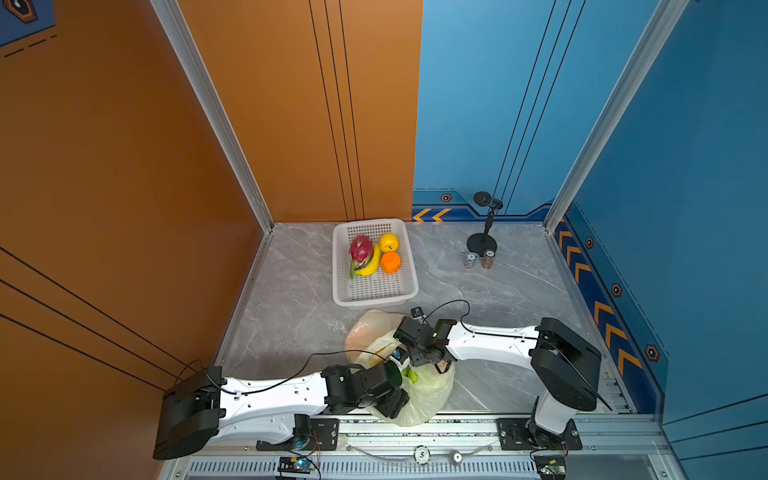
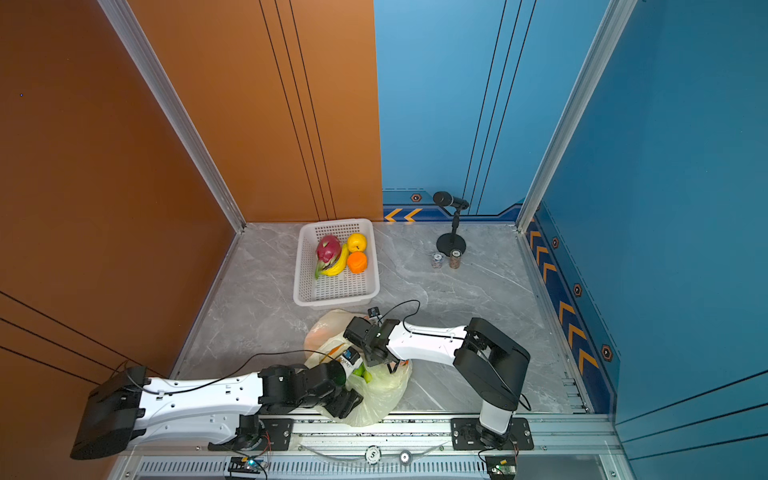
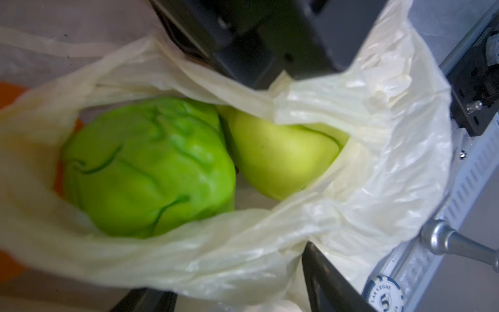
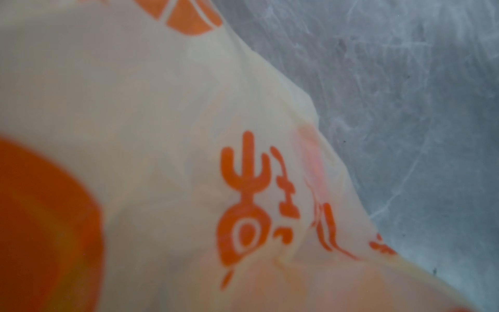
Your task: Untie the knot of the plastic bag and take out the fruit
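Top views first: in both, the bag [image 1: 428, 395] [image 2: 382, 399] lies crumpled at the near edge of the table [image 1: 291, 311] [image 2: 249, 311], between the two arms and just on the near side of the basket [image 1: 374, 286] [image 2: 336, 286]. Inside the basket sit a dragon fruit [image 1: 360, 248] [image 2: 328, 248], a yellow fruit [image 1: 389, 242] [image 2: 357, 242] and an orange [image 1: 390, 262] [image 2: 357, 262], with a banana [image 1: 372, 266] [image 2: 338, 266] between them. The left end effector [image 1: 401, 386] is at the bag's mouth, where a bit of green fruit [image 1: 411, 375] shows. The right end effector [image 1: 438, 365] dips into the bag from the far side; its fingers are mostly hidden, so I cannot tell how they stand.

Left wrist: the left end effector [image 3: 291, 162] is spread wide, both black fingers on the same side of the gaping bag [image 3: 351, 202] mouth. Inside lie the green fruit [image 3: 148, 173] and a paler fruit [image 3: 280, 159], touching. A poker chip [image 3: 383, 297] rests on the rail beside the bag.

Right wrist: blurred bag [image 4: 162, 108] plastic with orange prints fills most of the frame, over the grey table [image 4: 418, 108]. No fingers show.
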`<state>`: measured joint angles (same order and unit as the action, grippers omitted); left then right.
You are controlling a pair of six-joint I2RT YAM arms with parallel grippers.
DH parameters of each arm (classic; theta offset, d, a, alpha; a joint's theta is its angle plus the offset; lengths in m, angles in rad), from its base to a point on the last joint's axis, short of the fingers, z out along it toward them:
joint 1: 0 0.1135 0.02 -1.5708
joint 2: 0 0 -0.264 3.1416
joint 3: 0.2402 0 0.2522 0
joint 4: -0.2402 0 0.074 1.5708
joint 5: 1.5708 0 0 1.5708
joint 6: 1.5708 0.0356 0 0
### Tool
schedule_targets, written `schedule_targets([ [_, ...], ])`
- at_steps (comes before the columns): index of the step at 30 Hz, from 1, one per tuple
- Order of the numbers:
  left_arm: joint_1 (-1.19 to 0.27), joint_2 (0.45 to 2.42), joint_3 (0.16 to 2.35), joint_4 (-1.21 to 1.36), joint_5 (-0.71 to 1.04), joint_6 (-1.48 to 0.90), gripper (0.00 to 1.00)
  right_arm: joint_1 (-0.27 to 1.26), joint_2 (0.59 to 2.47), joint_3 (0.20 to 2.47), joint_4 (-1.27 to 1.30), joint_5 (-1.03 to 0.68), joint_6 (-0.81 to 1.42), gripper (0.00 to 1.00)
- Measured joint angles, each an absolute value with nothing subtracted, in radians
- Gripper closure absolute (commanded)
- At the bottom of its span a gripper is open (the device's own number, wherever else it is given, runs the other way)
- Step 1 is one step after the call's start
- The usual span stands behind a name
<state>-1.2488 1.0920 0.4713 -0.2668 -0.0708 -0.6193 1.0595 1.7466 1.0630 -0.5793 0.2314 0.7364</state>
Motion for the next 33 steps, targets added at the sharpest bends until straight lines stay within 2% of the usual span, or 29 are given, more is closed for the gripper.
schedule_targets([
  [3, -1.247, 1.058, 0.472, -0.297, -0.085, -0.613, 0.18, 1.053, 1.743, 1.063, -0.573, 0.213, 0.741, 0.56],
  [5, -1.243, 1.021, 0.475, -0.327, -0.101, -0.606, 0.17, 1.046, 1.738, 1.061, -0.564, 0.2, 0.742, 0.58],
  [12, -1.2, 0.829, 0.519, -0.414, -0.14, -0.565, 0.17, 1.007, 1.654, 1.018, -0.515, 0.131, 0.75, 0.59],
  [17, -1.136, 0.748, 0.562, -0.457, -0.138, -0.528, 0.23, 0.981, 1.579, 0.997, -0.458, 0.097, 0.765, 0.59],
  [23, -1.073, 0.77, 0.665, -0.492, -0.109, -0.471, 0.25, 0.949, 1.504, 0.946, -0.363, 0.051, 0.796, 0.59],
  [29, -0.989, 0.859, 0.744, -0.483, -0.062, -0.451, 0.17, 0.918, 1.447, 0.893, -0.254, -0.005, 0.848, 0.6],
  [33, -0.927, 0.942, 0.751, -0.443, 0.013, -0.469, 0.17, 0.901, 1.394, 0.865, -0.189, -0.035, 0.882, 0.6],
])
